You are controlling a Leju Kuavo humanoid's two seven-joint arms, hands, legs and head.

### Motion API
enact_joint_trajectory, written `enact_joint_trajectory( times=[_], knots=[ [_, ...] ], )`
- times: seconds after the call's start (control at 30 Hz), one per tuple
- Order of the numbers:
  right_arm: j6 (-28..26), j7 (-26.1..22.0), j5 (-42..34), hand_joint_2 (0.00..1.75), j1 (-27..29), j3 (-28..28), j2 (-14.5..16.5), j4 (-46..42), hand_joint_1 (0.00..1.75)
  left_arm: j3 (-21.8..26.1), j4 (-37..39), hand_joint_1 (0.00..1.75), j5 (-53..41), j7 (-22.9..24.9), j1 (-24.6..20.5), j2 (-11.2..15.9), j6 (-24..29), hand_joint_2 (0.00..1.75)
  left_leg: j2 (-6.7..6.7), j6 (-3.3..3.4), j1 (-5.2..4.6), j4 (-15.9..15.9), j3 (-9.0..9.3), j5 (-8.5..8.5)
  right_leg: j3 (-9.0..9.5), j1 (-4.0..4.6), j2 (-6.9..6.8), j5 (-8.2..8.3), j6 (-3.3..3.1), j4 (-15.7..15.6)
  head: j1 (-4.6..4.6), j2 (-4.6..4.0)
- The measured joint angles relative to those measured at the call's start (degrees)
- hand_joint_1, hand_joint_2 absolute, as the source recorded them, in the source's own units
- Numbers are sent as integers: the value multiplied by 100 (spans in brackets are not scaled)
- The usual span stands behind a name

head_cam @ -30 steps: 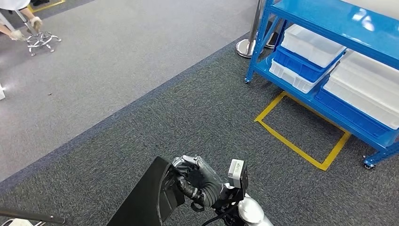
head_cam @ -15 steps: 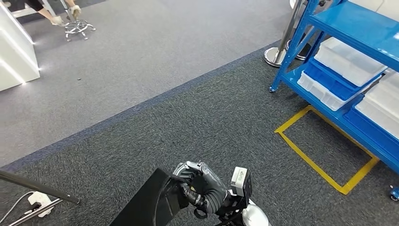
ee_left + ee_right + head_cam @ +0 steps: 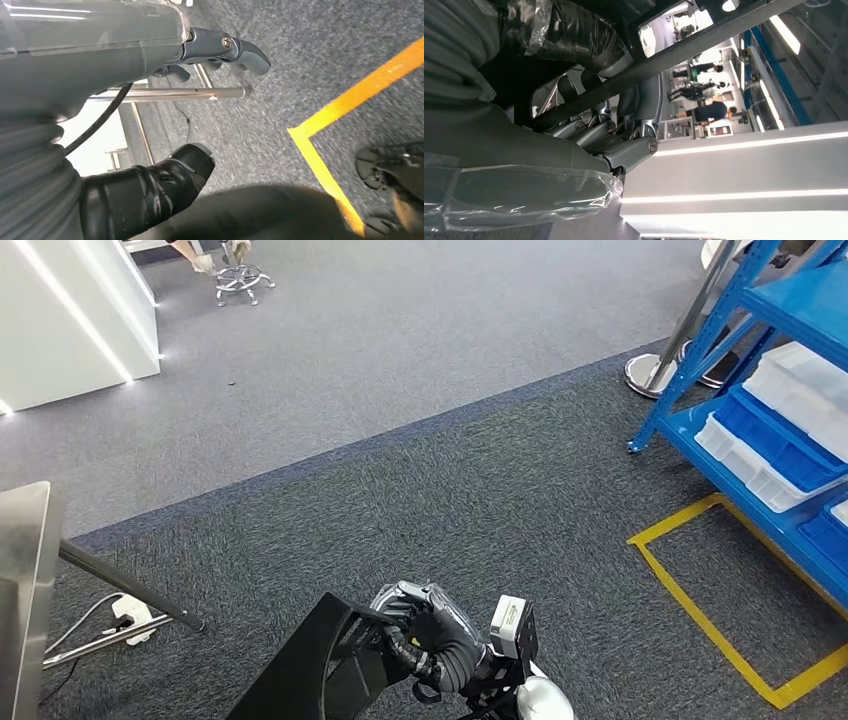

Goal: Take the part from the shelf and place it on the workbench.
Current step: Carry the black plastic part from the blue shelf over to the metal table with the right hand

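We hold the black part [image 3: 320, 665] clasped in the right hand [image 3: 430, 635] low in front of us, off the blue shelf [image 3: 790, 390], left hand [image 3: 220, 47] hanging free with fingers apart, so pickup is done, bench placement remains.

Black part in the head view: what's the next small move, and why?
Probably keep turning toward the metal surface at the picture's left edge, likely the workbench, without loosening the grip. The right hand holds the black part over carpet, the blue shelf lies off to the right, and nothing is under the part to set it on.
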Motion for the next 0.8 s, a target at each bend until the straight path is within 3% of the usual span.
enact_joint_trajectory(
  times=[0.03,0.1,0.17,0.2,0.27,0.3,0.33,0.37,0.4,0.47,0.53,0.6,0.63,0.7,0.77,0.8],
  knots=[
    [-10,9,4,175,-1,0,1,-10,175,-9,0,0,-9,3,-13,-1,-4,175,40,31,-24,-121,52,8,6,11,-42,-8,24,-2,1,0],
    [-40,21,20,175,-1,0,3,-27,175,-38,0,0,-25,20,-25,-1,-18,175,-61,89,-37,-155,46,20,31,24,-124,-15,83,-24,2,0],
    [-75,26,38,175,-8,0,4,-55,175,-70,0,0,-28,38,-29,-8,-39,175,-170,151,-4,-231,90,59,33,12,-4,-107,145,58,8,0],
    [-88,25,44,175,-10,0,4,-71,175,-80,0,0,-29,46,-39,-12,-48,175,-222,184,17,-268,118,81,-48,5,137,-241,165,260,12,0],
    [-97,25,52,175,2,0,-2,-86,175,-91,0,0,-32,56,-61,-17,-62,175,-329,223,31,-282,122,98,-399,-13,403,-597,173,975,16,0],
    [-107,28,55,175,12,0,-7,-87,175,-95,0,0,-33,62,-70,-16,-69,175,-394,231,29,-275,115,97,-589,-15,449,-716,175,1333,16,0],
    [-120,34,57,175,18,0,-11,-86,175,-97,0,0,-36,67,-76,-16,-78,175,-466,231,27,-266,112,95,-707,-19,465,-723,178,1526,16,0],
    [-143,43,57,175,11,0,-14,-85,175,-101,0,0,-38,77,-85,-16,-89,175,-541,227,28,-251,110,91,-727,-23,474,-615,178,1506,15,0],
    [-167,53,52,175,-10,0,-15,-85,175,-104,0,0,-40,92,-100,-16,-98,175,-620,215,31,-230,110,83,-636,-30,495,-408,175,1254,16,0],
    [-204,73,37,175,-82,0,-14,-80,175,-110,0,0,-43,121,-152,-16,-111,175,-760,172,34,-157,82,53,-329,-56,692,-27,162,501,16,0],
    [-214,85,14,175,-147,0,-9,-71,175,-115,0,0,-43,143,-210,-15,-115,175,-874,105,37,-99,19,39,-179,-63,870,85,138,121,16,0],
    [-217,93,-2,175,-182,0,-1,-65,175,-120,1,0,-43,158,-239,-10,-117,175,-973,34,53,-103,-27,57,-174,-48,826,84,89,104,14,0],
    [-217,97,-5,175,-195,0,5,-65,175,-122,2,0,-42,164,-242,-2,-116,175,-961,6,60,-91,-38,54,-159,-49,767,96,55,81,15,0],
    [-214,104,-8,175,-221,0,26,-65,175,-127,5,0,-38,169,-255,13,-115,175,-731,-43,47,161,-162,-96,-117,-70,631,114,-15,29,-1,0],
    [-211,111,-11,175,-230,0,42,-63,175,-130,7,0,-35,170,-279,19,-113,175,-427,-86,47,846,-500,-443,-100,-56,477,104,-58,11,-16,0],
    [-210,114,-13,175,-231,0,44,-56,175,-130,7,0,-34,170,-286,19,-112,175,-365,-104,54,1218,-693,-592,-101,-45,397,97,-66,12,-15,0]
  ],
)
